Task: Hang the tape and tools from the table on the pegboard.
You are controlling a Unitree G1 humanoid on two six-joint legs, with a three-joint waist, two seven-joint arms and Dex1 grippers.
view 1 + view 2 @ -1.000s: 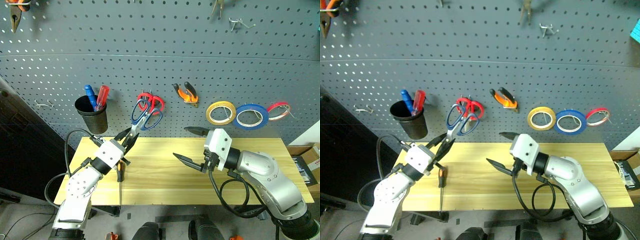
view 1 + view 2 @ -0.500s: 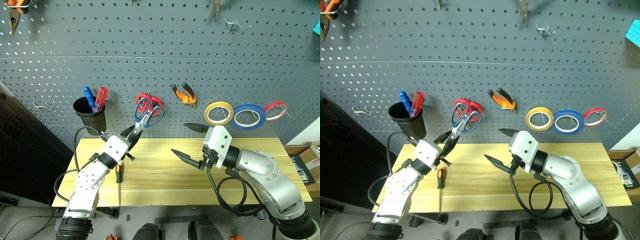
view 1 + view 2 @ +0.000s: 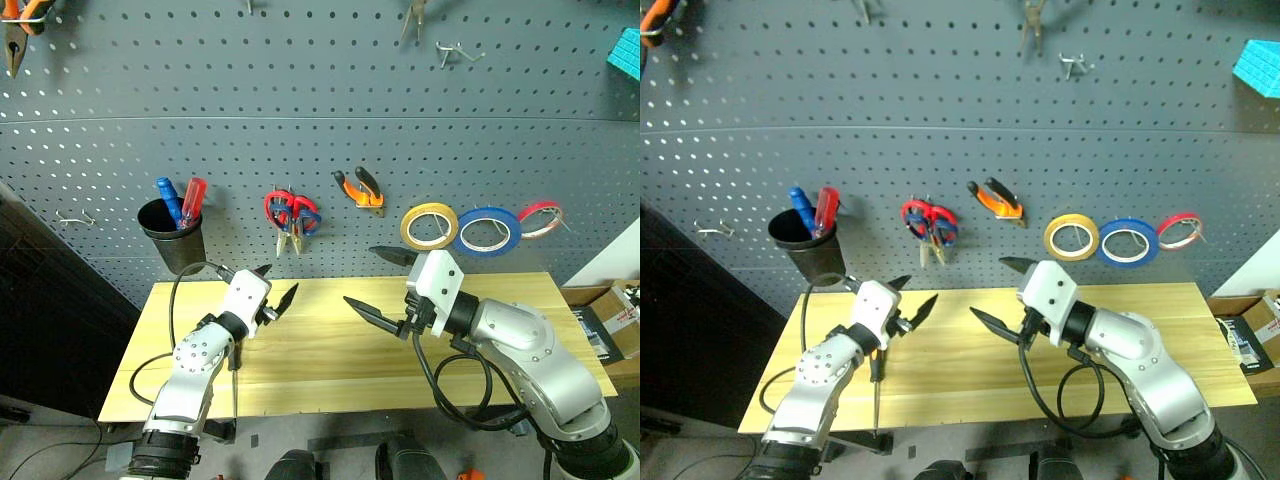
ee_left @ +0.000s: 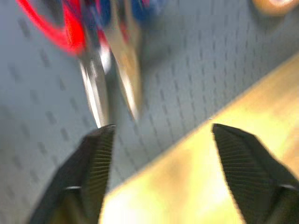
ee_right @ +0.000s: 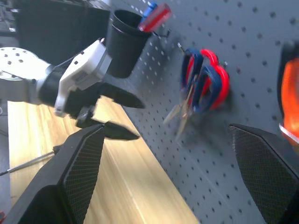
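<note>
Blue-handled scissors (image 3: pixel 304 220) hang on the pegboard (image 3: pixel 320 110) on the same hook as red-handled scissors (image 3: pixel 278 206). My left gripper (image 3: pixel 279 280) is open and empty, just below and in front of them, over the back edge of the table (image 3: pixel 330 350). The slim screwdriver (image 3: pixel 877 400) lies on the table under my left arm. Short orange-and-black pliers (image 3: pixel 360 190) and the yellow tape (image 3: pixel 428 226) hang on the board. My right gripper (image 3: pixel 359 275) hovers open and empty above the table's middle.
A black cup (image 3: pixel 175 236) with a blue and a red screwdriver hangs left of the scissors. A blue roll (image 3: pixel 487 231) and a red roll (image 3: pixel 541 216) hang right of the yellow tape. More pliers (image 3: pixel 14 30) and bare hooks (image 3: pixel 455 48) sit higher up.
My left gripper has let go of the blue-handled scissors, which now hang on the board; it has opened and sunk toward the table. The right arm has kept still. The camera shifted.
</note>
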